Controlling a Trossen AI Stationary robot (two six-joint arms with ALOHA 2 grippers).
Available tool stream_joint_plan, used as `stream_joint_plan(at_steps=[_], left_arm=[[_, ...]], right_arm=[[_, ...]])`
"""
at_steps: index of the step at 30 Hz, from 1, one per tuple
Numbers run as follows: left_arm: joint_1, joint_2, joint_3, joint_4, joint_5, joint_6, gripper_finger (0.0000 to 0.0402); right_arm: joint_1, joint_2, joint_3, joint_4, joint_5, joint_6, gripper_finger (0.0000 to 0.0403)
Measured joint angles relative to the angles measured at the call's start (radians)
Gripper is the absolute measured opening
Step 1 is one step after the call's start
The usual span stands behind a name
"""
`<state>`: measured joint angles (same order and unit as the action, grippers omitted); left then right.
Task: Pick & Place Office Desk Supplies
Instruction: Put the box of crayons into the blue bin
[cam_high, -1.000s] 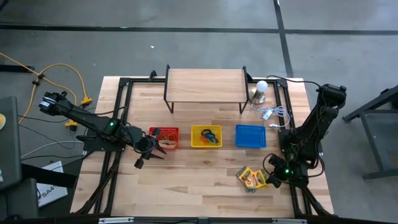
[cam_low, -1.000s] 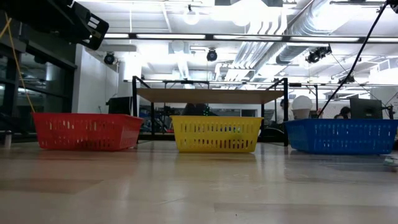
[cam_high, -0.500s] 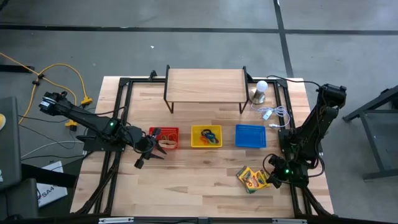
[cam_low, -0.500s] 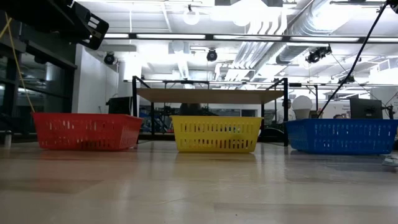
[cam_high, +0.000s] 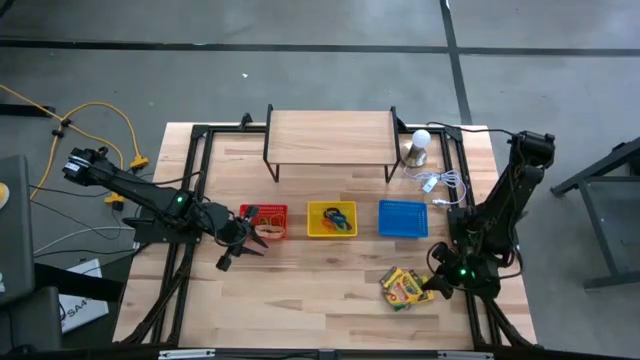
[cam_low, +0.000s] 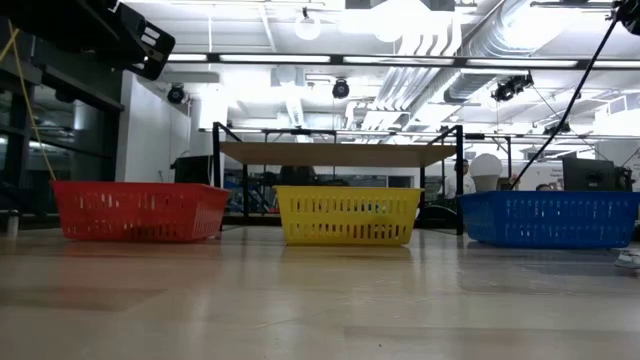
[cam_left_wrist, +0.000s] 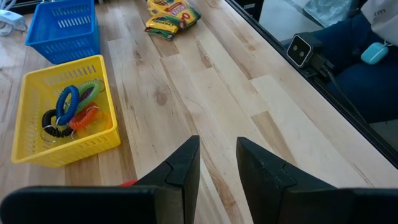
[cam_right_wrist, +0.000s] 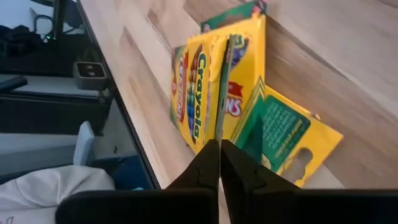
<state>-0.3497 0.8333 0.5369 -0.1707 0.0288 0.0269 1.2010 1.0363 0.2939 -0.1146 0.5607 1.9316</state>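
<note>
My right pincer (cam_high: 430, 283) is low over the near right part of the tabletop (cam_high: 320, 290), its fingers clenched on the upper edge of a crayon box (cam_right_wrist: 219, 87); in the right wrist view the two dark fingertips (cam_right_wrist: 208, 163) meet with the thin edge of that box running between them. The crayon boxes (cam_high: 403, 286) lie as a small overlapping heap, yellow and green, near the front right of the tabletop, in front of the blue basket (cam_high: 402, 218) and apart from it. In the right wrist view I count at least three boxes: one on edge in the grip, one lying flat beside it, and one turned green side up (cam_right_wrist: 280, 140).

My left pincer (cam_high: 240, 246) waits at the near left, just in front of the red basket (cam_high: 264, 221), its fingers (cam_left_wrist: 180, 168) parted with bare wood between them and nothing held.

Three baskets stand in a row across the middle: red, yellow (cam_high: 331, 219), blue. The yellow basket holds coiled rings (cam_left_wrist: 74, 109) in blue, green, orange and black. The red basket holds small items that I cannot tell apart from above. Behind the row stands a wooden shelf (cam_high: 328, 136); to its right are a white bulb (cam_high: 421, 140) and a tangle of white wire (cam_high: 438, 182).
</note>
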Motion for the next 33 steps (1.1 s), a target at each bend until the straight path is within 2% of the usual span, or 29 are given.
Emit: stream_joint_plan(at_steps=[14, 33], left_arm=[[0.000, 0.000, 0.000, 0.000, 0.000, 0.000, 0.0100], [0.000, 0.000, 0.000, 0.000, 0.000, 0.000, 0.0100]], right_arm=[[-0.058, -0.060, 0.000, 0.068, 0.040, -0.201, 0.0002], [-0.063, -0.064, 0.000, 0.191, 0.120, -0.352, 0.0002]])
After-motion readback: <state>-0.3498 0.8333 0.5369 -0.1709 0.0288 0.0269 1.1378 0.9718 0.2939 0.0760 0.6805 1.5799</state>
